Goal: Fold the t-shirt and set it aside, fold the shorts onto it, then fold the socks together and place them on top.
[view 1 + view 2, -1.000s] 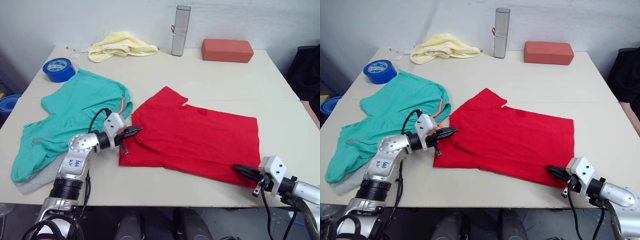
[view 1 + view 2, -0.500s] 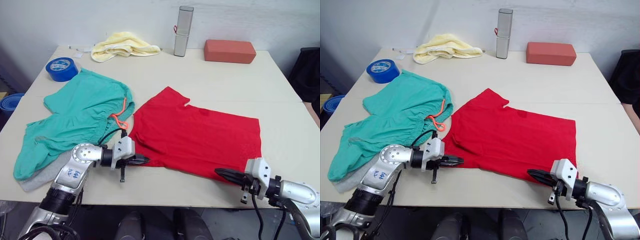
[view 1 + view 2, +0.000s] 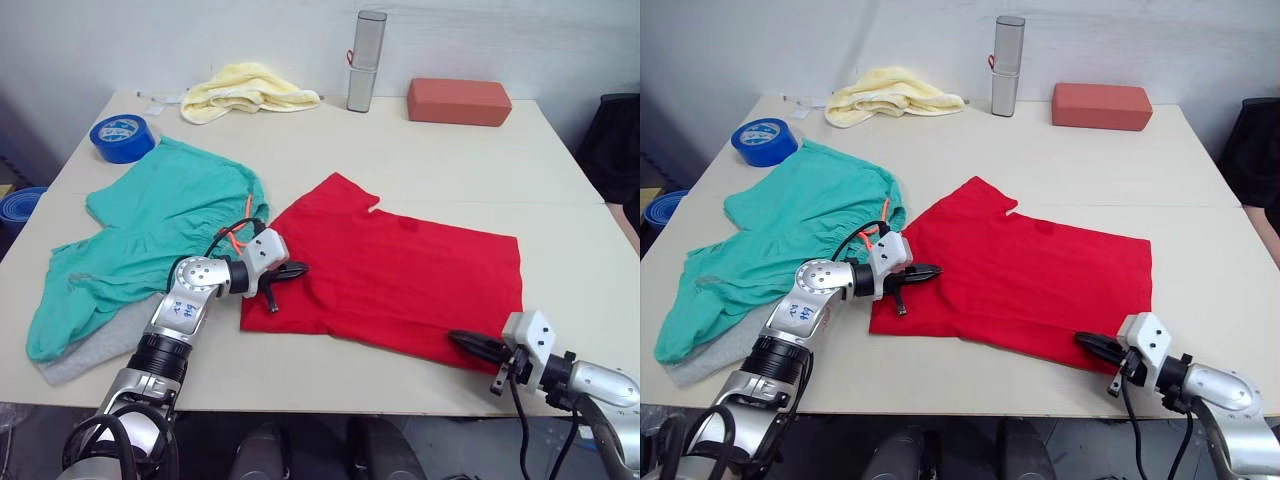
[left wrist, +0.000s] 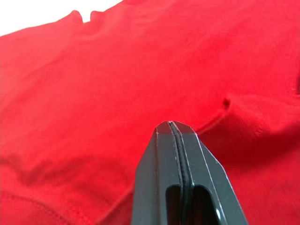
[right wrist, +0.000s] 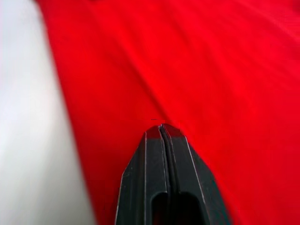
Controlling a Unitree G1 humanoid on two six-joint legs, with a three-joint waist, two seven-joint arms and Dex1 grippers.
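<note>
This looks like a lab or test room set up for robot trials, not a home. A plain cream tabletop [image 3: 420, 170] stands against a bare white wall [image 3: 200, 40] with no furnishing or decoration around it. Laid out on it are loose props that do not belong together: a roll of blue tape [image 3: 122, 137], a red-brown block [image 3: 458, 101], a grey cylinder [image 3: 364, 61] standing upright, a yellow towel [image 3: 245, 88], a red t-shirt [image 3: 400, 270], teal shorts [image 3: 150, 235]. Cabled robot arms reach in from the near edge
</note>
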